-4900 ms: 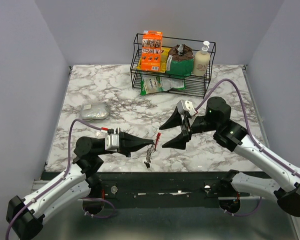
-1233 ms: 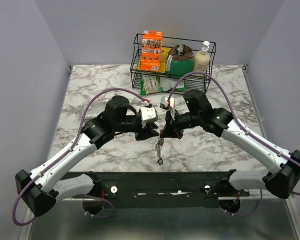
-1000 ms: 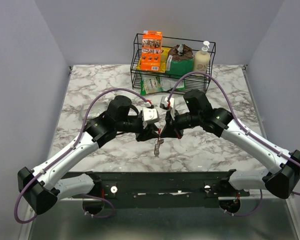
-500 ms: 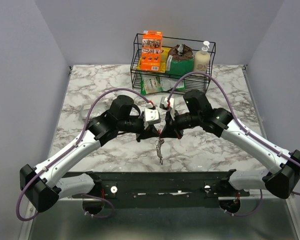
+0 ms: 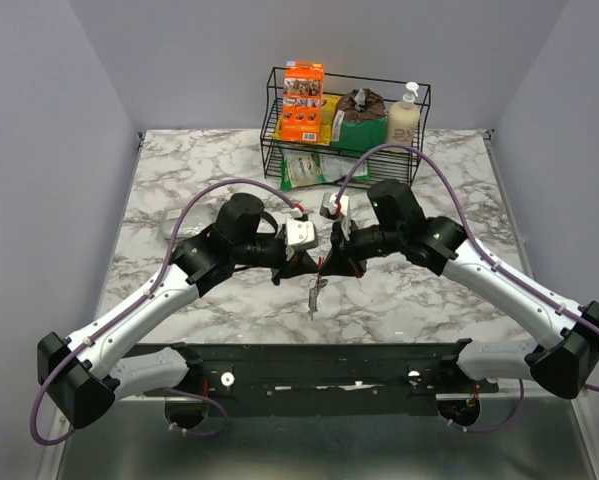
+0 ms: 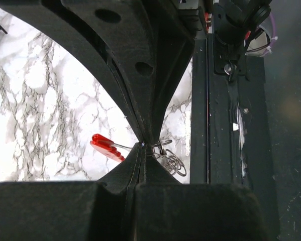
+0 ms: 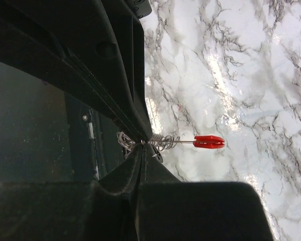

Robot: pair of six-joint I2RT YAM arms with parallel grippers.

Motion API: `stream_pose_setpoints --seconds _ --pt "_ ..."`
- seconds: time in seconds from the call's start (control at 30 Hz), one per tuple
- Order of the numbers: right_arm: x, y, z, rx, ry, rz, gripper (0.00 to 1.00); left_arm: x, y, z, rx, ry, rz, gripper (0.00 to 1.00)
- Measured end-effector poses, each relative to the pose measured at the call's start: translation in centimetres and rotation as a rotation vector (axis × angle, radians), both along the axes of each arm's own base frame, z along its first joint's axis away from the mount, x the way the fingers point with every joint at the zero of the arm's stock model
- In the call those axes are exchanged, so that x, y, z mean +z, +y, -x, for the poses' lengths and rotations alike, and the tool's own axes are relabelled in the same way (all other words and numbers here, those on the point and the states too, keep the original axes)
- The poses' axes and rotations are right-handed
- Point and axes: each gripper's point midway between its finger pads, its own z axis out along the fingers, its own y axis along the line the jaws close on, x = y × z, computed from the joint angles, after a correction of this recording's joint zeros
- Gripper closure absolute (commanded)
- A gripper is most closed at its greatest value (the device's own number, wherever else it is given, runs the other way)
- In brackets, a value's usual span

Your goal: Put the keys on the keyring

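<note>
Both grippers meet tip to tip above the middle of the table. My left gripper (image 5: 305,266) is shut on the keyring (image 6: 171,161), a cluster of thin wire loops with a red tag (image 6: 106,147) on a straight wire. My right gripper (image 5: 330,266) comes from the other side and is shut on the same keyring (image 7: 163,142), its red tag (image 7: 209,142) sticking out sideways. The keys (image 5: 314,298), a slim silver bunch, hang below the two sets of fingertips, off the marble. The spot where the ring is pinched is hidden by the dark fingers.
A black wire basket (image 5: 416,136) at the back holds an orange box (image 5: 303,101), a green pouch (image 5: 360,121) and a soap bottle (image 5: 403,119). The table's dark front rail (image 5: 319,362) lies just below the hanging keys. Purple cables arch over both arms.
My left gripper has closed its jaws onto the keyring next to the right gripper's tips. The hanging keys have swung slightly left. The right arm has hardly moved.
</note>
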Motion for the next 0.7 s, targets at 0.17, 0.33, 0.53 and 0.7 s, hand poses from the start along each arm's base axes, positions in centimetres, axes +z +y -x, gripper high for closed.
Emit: stream_pose_setpoints --seconds 0.17,0.33,0.53,0.7 --pt "1.0 0.0 -0.2 -0.025 -0.023 -0.040 0.68 -0.2 0.3 0.4 0.021 -0.010 0.050 1.00" --pt "3.4 0.3 -0.7 -0.063 -0.082 -0.121 0.51 -0.9 1.1 0.8 0.087 -0.023 0.124 1.00" --pt "4.9 -0.2 -0.9 -0.116 -0.132 -0.193 0.31 0.4 1.9 0.5 0.185 -0.085 0.278 1.00" --pt "5.7 -0.3 -1.1 -0.147 -0.159 -0.233 0.30 1.2 2.7 0.1 0.268 -0.118 0.417 1.00"
